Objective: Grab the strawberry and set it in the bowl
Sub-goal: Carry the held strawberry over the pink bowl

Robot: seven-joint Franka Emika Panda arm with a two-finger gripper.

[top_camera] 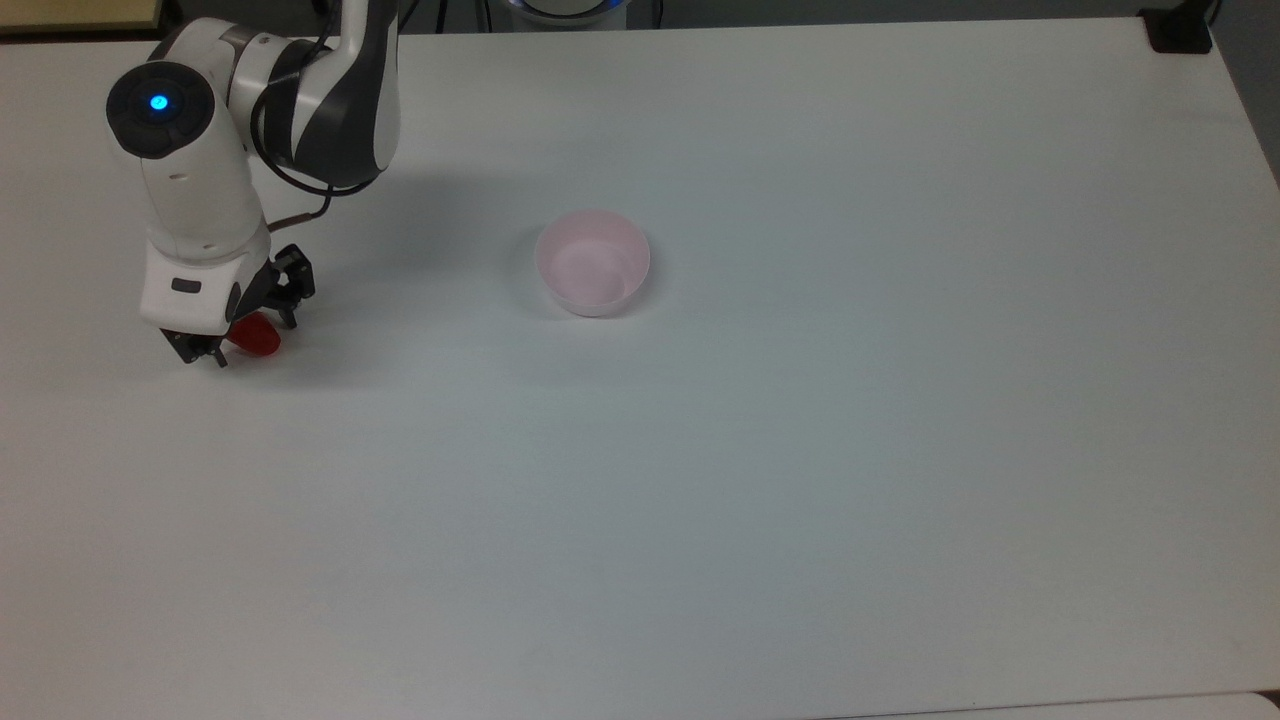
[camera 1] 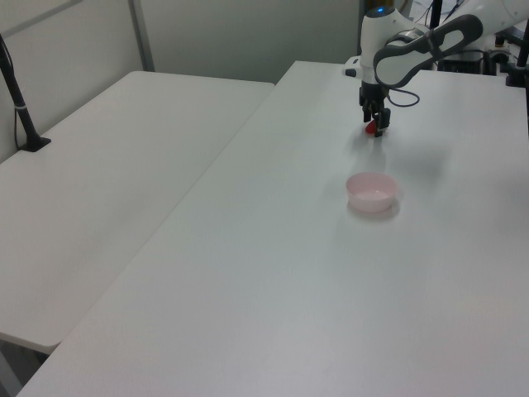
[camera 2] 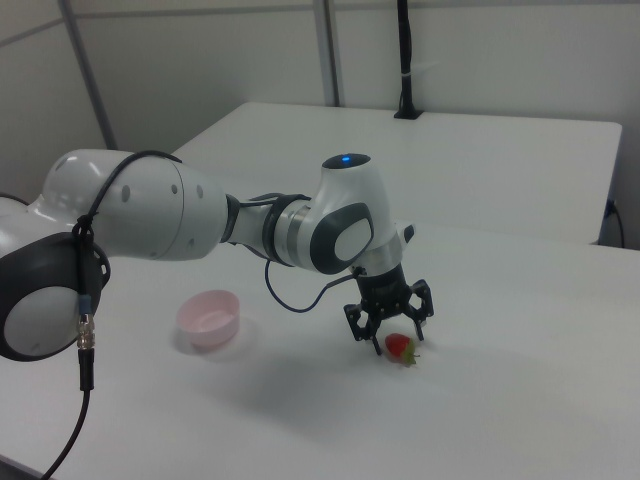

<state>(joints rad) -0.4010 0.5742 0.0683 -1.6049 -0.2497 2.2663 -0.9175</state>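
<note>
The claw [camera 2: 388,322] hangs low over the white worktop [top_camera: 800,450] with its fingers spread, straddling the strawberry [camera 2: 401,348], which lies on the worktop just below them without being pinched. The pink bowl [top_camera: 593,263] stands well apart, toward the top view's right. No label or writing can be read on any of these.

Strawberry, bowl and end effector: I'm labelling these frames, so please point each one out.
strawberry [camera 2: 399,347], right view, on its red body.
bowl [top_camera: 592,262], top view, on its inner floor.
end effector [camera 2: 387,326], right view, midway between its open fingertips.
</note>
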